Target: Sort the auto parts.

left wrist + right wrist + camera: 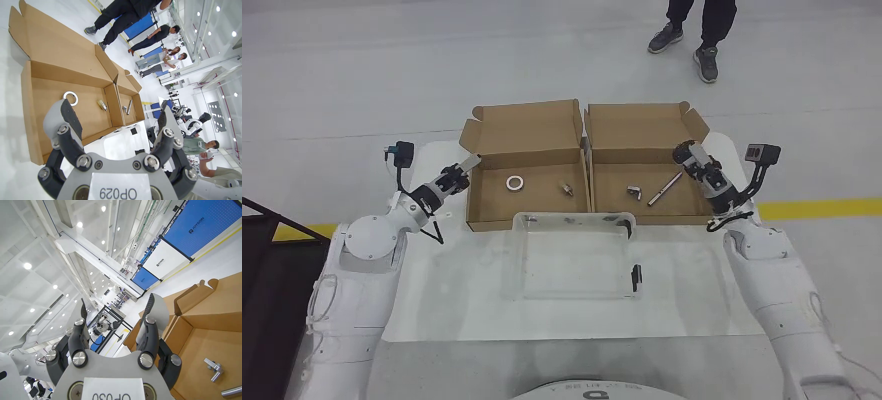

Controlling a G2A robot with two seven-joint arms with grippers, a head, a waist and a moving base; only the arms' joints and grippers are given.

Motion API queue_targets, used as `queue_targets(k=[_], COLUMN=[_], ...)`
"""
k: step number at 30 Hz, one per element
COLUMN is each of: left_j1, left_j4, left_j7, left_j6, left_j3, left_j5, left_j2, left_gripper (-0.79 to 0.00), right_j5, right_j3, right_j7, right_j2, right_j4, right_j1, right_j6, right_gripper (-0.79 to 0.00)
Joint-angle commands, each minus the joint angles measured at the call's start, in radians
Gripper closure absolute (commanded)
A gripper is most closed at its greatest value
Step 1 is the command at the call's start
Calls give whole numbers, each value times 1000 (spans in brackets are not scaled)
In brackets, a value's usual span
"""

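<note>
Two open cardboard boxes stand side by side at the back of the table. The left box holds a white ring and a small metal fitting. The right box holds a metal bracket and a steel rod. My left gripper hovers open at the left box's outer side wall, holding nothing. My right gripper is open and empty above the right box's outer side wall.
A clear plastic tray sits on the white table in front of the boxes, with a small black part at its right side and small pieces at its back corners. The box lids stand up behind.
</note>
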Motion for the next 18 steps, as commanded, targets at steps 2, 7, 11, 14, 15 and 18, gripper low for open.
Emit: queue_targets(k=[2,7,11,14,15,18], left_j1=[0,0,0,0,0,0], left_j4=[0,0,0,0,0,0], left_j7=[0,-1,-1,-1,-1,-1], left_j6=[0,0,0,0,0,0], left_j3=[0,0,0,0,0,0], left_j5=[0,1,1,1,1,1], left_j2=[0,0,0,0,0,0], left_gripper=[-784,-784,-784,-784,-784,-785], right_j5=[0,0,0,0,0,0], right_j3=[0,0,0,0,0,0], right_j7=[0,0,0,0,0,0], right_j2=[0,0,0,0,0,0], right_j4=[0,0,0,0,0,0], right_j1=[0,0,0,0,0,0], right_j6=[0,0,0,0,0,0], right_gripper=[-720,-784,-785,-785,-785,-785])
